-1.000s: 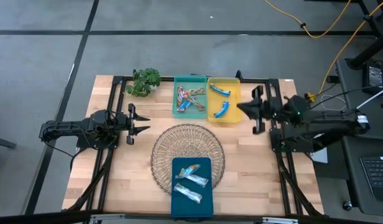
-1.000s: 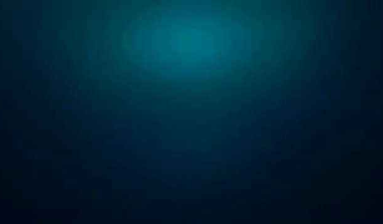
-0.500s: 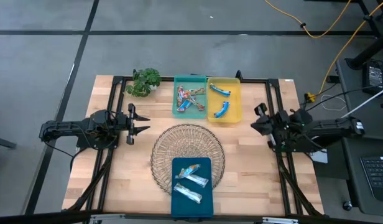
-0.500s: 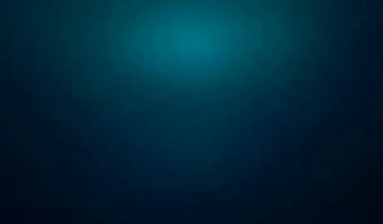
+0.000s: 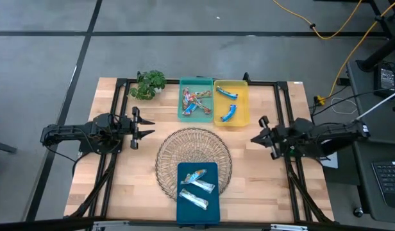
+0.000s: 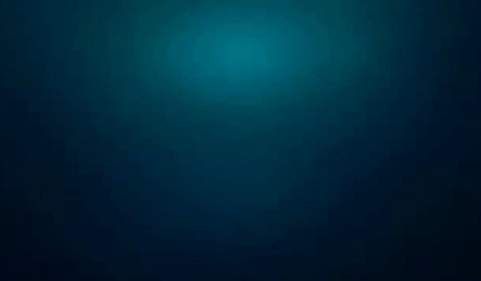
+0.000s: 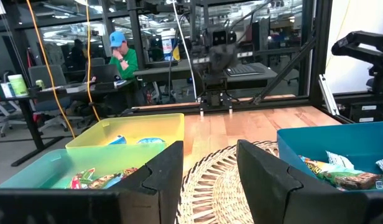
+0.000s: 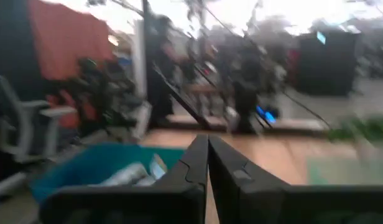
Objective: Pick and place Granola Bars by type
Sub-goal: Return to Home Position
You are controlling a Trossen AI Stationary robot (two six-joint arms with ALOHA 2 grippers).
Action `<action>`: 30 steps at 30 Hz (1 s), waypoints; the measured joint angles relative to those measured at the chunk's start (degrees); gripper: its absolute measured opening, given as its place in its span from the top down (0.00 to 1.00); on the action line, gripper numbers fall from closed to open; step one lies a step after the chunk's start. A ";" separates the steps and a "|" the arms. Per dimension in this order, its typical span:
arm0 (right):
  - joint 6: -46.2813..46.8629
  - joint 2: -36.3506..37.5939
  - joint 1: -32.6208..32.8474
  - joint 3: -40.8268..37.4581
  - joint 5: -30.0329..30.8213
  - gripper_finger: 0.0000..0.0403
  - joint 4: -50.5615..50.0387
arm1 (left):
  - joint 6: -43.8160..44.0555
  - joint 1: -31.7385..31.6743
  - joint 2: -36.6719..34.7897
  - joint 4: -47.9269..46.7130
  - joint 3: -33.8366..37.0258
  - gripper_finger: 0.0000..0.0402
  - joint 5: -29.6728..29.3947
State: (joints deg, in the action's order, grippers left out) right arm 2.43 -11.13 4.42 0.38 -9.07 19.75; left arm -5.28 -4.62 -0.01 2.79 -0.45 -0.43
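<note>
Fingers of my right gripper sit closed above the table, right side; my left gripper waits spread apart. Granola bars lie in the green tray, yellow tray and blue tray, wrapper print unreadable.

Grey concrete floor with dark seam lines; yellow cable loops across it top right. Black desk with keyboard at right edge. Left wrist view: lab bay, black metal racking, person in green top and blue cap seated at a desk. Low view: plain dark teal only.
</note>
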 joint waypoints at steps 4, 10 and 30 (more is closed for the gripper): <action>1.25 2.99 -2.93 0.00 1.10 0.96 -6.37 | 0.00 0.01 0.00 0.00 0.00 0.64 0.00; 3.05 9.73 -5.27 0.00 0.59 0.96 -7.71 | 0.00 0.00 0.00 0.00 0.00 0.64 0.00; 2.88 10.94 -5.44 0.01 3.00 0.97 -17.58 | 0.00 0.00 0.04 0.02 0.00 0.64 -0.04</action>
State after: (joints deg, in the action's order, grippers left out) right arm 5.31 -0.19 -1.02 0.39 -6.07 2.17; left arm -5.28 -4.62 0.03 2.81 -0.45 -0.47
